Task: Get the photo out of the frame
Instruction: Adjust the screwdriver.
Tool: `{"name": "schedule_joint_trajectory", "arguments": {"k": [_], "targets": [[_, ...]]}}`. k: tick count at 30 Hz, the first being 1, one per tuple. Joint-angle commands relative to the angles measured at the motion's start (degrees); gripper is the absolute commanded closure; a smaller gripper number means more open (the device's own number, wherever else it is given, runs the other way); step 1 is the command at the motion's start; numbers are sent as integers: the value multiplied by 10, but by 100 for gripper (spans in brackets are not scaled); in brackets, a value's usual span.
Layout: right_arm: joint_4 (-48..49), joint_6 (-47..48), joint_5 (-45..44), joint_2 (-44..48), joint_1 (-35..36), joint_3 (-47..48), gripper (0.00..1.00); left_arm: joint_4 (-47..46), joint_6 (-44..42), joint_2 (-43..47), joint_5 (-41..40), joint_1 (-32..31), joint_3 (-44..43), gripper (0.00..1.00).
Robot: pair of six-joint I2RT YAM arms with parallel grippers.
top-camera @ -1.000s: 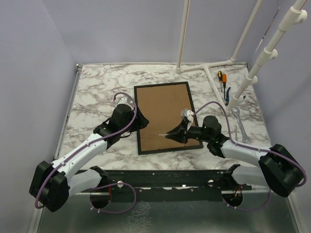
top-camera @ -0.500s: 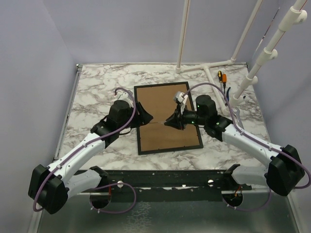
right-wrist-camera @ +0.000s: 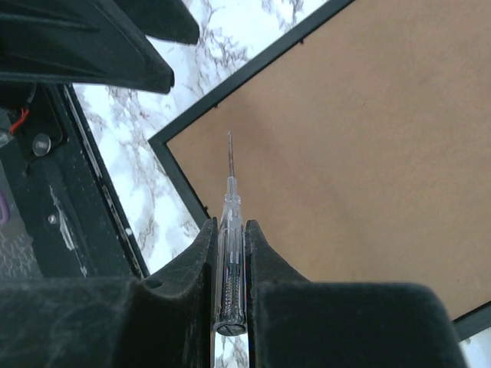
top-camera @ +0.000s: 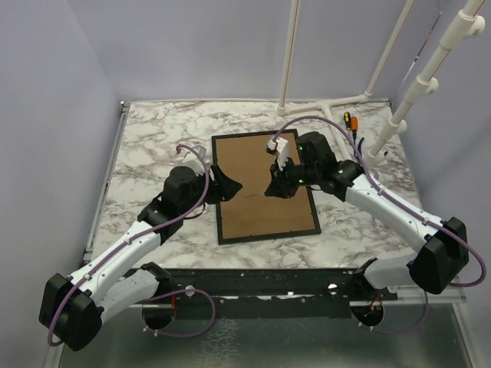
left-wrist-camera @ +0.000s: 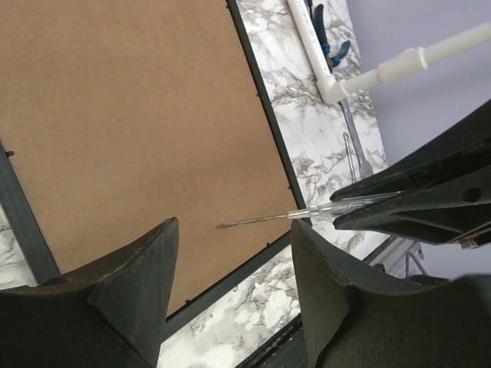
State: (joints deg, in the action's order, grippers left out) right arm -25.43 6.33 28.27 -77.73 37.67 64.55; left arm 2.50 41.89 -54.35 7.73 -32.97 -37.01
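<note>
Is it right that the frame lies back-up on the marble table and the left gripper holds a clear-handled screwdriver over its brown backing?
Not quite: the right gripper holds the clear-handled screwdriver, as the right wrist view shows; the left gripper is open and empty. The rest stands: the frame lies back-up on the marble table, the screwdriver over its brown backing.

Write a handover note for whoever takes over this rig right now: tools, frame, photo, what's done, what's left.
Tools: the left tool is open and empty, above the frame's left side. The right tool is shut on a clear-handled screwdriver, its tip over the brown back.
Things: the frame lies face down on the table, backing in place. The photo is not visible, presumably under the backing.
Done: screwdriver in hand.
Left: probably free the small clips along the border, lift the backing, take the photo out.
</note>
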Motion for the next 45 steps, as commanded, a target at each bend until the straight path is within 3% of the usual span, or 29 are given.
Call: {"name": "schedule_joint_trajectory", "arguments": {"k": [1,4,11,17,23,27,30,37,45], "targets": [[-62,23,-6,-7,1,14,99,-66,-10,16,38,1,24,38],[-19,22,17,11,1,-18,99,-92,-18,23,53,1,35,38],[202,-18,108,84,1,-168,99,-199,-30,57,88,0,98,39],[298,-3,186,120,0,-240,99,-239,-45,43,129,-3,96,39],[312,-15,169,137,1,-245,99,-265,-47,5,191,-39,83,42],[315,-44,157,141,0,-241,99,-268,-53,14,195,-66,87,42],[316,-59,195,135,-5,-236,99,-269,-55,17,196,-76,88,43],[318,-78,203,152,-20,-239,99,-269,-51,0,207,-82,85,50],[265,-69,235,181,-39,-224,99,-269,-54,15,208,-90,89,50]]}}
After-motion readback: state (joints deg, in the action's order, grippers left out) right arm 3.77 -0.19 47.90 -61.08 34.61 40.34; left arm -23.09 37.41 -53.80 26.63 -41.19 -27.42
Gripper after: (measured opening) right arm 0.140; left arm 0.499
